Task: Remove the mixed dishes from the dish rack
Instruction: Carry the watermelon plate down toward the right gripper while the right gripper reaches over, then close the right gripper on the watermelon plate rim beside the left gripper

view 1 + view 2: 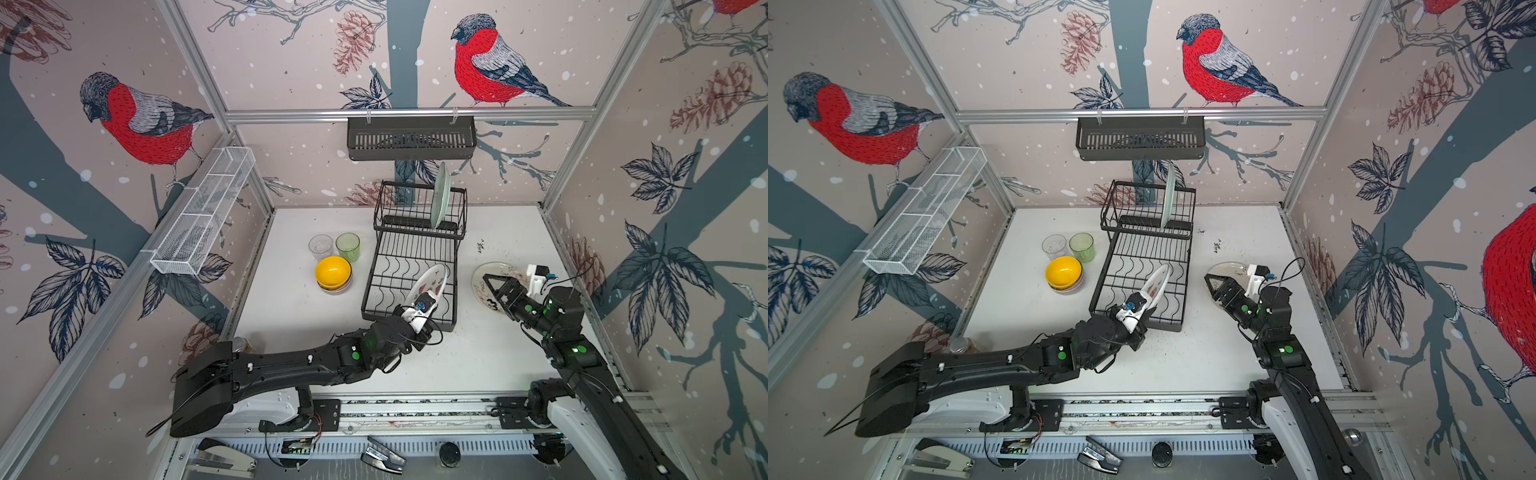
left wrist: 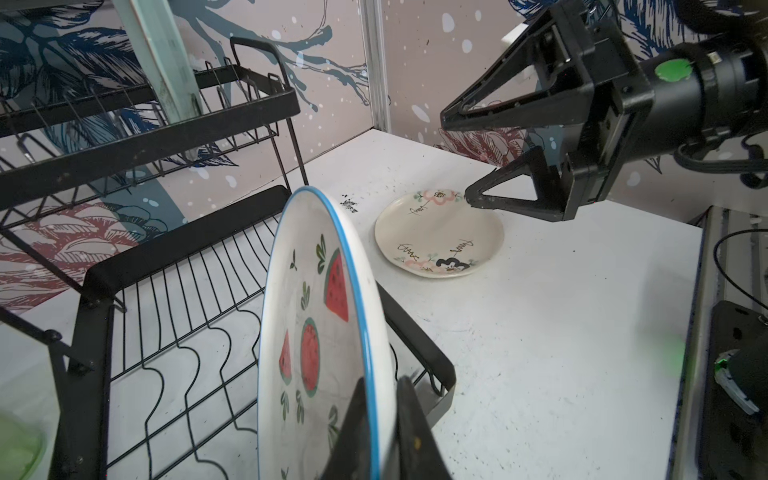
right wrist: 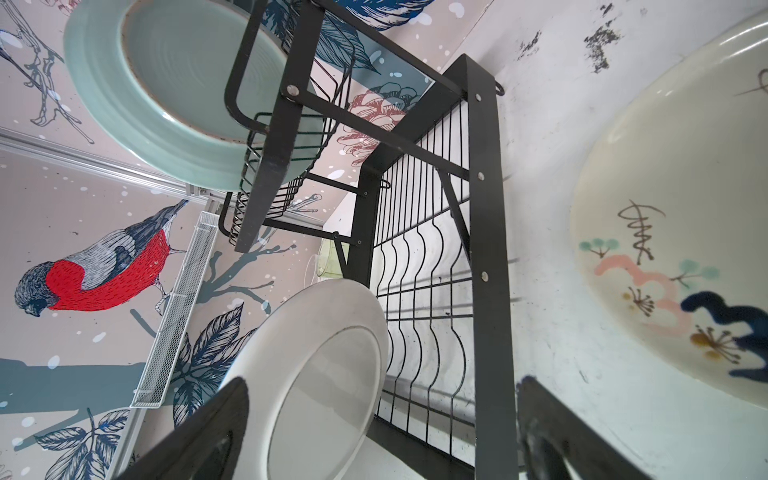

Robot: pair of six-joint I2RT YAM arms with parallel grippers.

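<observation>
We have glasses (image 1: 321, 246), bowls (image 1: 332, 272) and one plate (image 2: 436, 232) out. Our left gripper (image 2: 382, 386) pinches the watermelon plate (image 2: 316, 316), the right gripper (image 2: 457, 158) gapes empty; the mint plate (image 1: 440, 199) is still racked.

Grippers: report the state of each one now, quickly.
Left gripper: fingers shut on the rim of the watermelon plate.
Right gripper: open, holding nothing, next to the floral plate.

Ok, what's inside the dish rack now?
Two plates: a mint plate upright in the raised basket's slots, and a watermelon plate on edge over the lower tray, pinched by the left gripper. The tray's other wires look bare; the patch behind that plate and gripper is hidden.
</observation>
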